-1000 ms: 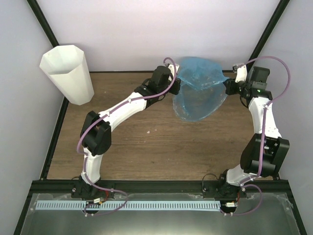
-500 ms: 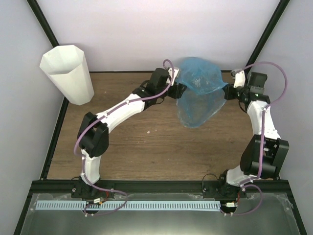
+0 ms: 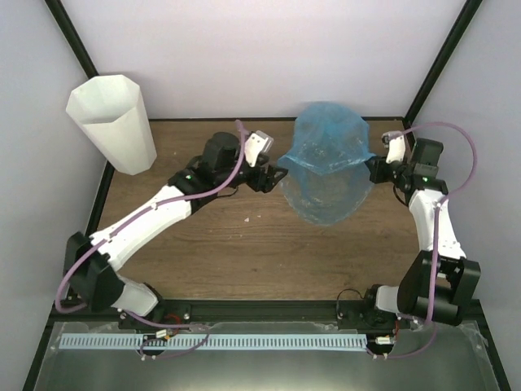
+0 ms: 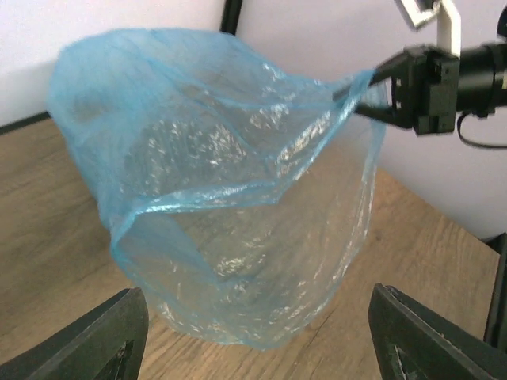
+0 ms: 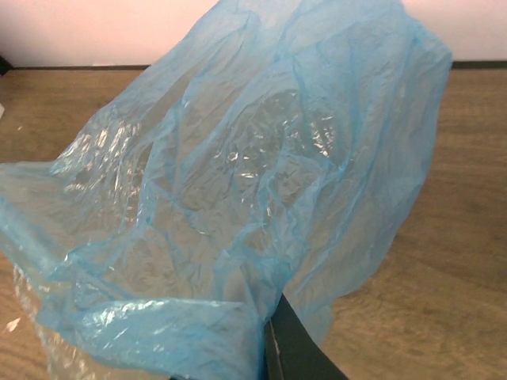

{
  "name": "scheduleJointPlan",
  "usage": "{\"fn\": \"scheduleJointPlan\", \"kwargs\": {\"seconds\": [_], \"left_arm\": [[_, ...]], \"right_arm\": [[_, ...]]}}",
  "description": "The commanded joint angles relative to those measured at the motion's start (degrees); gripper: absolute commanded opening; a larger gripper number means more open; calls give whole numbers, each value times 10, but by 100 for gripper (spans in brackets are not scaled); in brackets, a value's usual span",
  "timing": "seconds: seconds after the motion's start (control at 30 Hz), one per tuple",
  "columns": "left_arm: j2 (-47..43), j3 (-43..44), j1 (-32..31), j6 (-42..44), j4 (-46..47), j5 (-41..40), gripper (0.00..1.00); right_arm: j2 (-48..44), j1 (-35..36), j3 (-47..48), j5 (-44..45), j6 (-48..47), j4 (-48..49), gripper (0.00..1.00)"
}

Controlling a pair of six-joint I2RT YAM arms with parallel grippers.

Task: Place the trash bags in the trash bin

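The light-blue translucent trash bag [image 3: 326,167] hangs billowed over the back right of the wooden table, its lower end close to the boards. My right gripper [image 3: 373,167] is shut on the bag's right edge; in the right wrist view the film [image 5: 253,182] drapes over the dark fingers [image 5: 295,344]. The left gripper [image 3: 273,177] stands open just left of the bag and clear of it. Its view shows the bag [image 4: 238,198] ahead, between the wide-apart fingertips [image 4: 119,332], with the right gripper [image 4: 420,87] pinching the far corner. The white faceted trash bin [image 3: 114,122] stands upright at the back left.
Black frame posts [image 3: 440,65] rise at the back corners, with white walls behind. A dark rail [image 3: 89,236] edges the table on the left, close to the bin. Bare wood [image 3: 244,244] lies between the arms.
My left gripper has opened, let go of the bag and drawn back to the left. The bag now hangs from the right gripper alone and has sagged slightly toward the table.
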Motion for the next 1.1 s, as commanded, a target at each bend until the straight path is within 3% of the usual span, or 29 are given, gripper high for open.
{"fn": "scheduleJointPlan", "kwargs": {"seconds": [0.0, 0.2, 0.3, 0.53, 0.73, 1.07], "left_arm": [[-46, 7, 18, 14, -68, -89, 79], [-80, 46, 77, -5, -140, -218, 79], [-75, 75, 117, -25, -160, -268, 87], [-20, 193, 236, -73, -201, -244, 87], [63, 303, 349, -153, -222, -184, 80], [176, 434, 403, -119, -265, -202, 76]], "right_arm": [[-30, -5, -34, -37, 20, 6, 4], [-63, -5, -80, -43, 21, 19, 4], [-79, -5, -99, -48, 23, 28, 4], [-104, -4, -136, -56, 16, 45, 4], [-125, -5, -156, -72, 14, 59, 4], [-122, -5, -161, -84, 1, 61, 4]]}}
